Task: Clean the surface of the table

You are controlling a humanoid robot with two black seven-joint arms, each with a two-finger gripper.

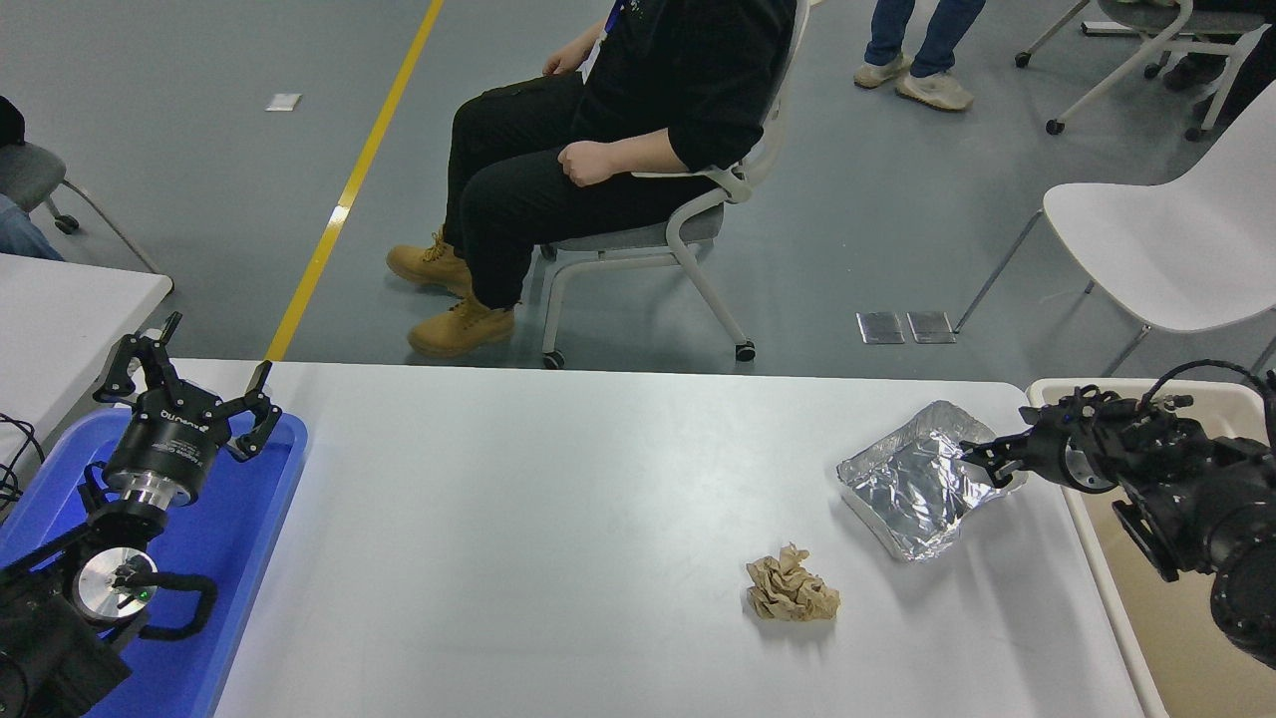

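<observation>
The table surface (558, 538) fills the lower middle of the view, a broad matte white rectangle with rounded far corners, running from the blue tray at its left edge to the beige bin at its right.

Nearest on it lies a crumpled ball of brown paper (793, 588), creased and lumpy, right of centre and apart from everything else. Behind it, toward the far right corner, sits a foil tray (922, 484): shiny, wrinkled silver, roughly rectangular with a dented rim. The right gripper (982, 461), black and jointed, comes in from the right edge and has its tips at the foil tray's right rim. Its fingers look drawn close together, but whether they pinch the foil cannot be told from here. Under the right arm stands a beige bin (1146, 568) with a pale rounded rim, just beside the table's right edge.

At the lower left, the left gripper (189, 384) is parked over a glossy blue plastic tray (249, 529), its black fingers spread wide and holding nothing. A smaller white table (60, 309) shows behind it.

Beyond the table, on the grey floor, a person in black clothes and tan boots (598, 130) sits on a wheeled grey chair (648, 249). A yellow line (349, 189) crosses the floor, and a smooth white chair (1166, 239) stands at the right.
</observation>
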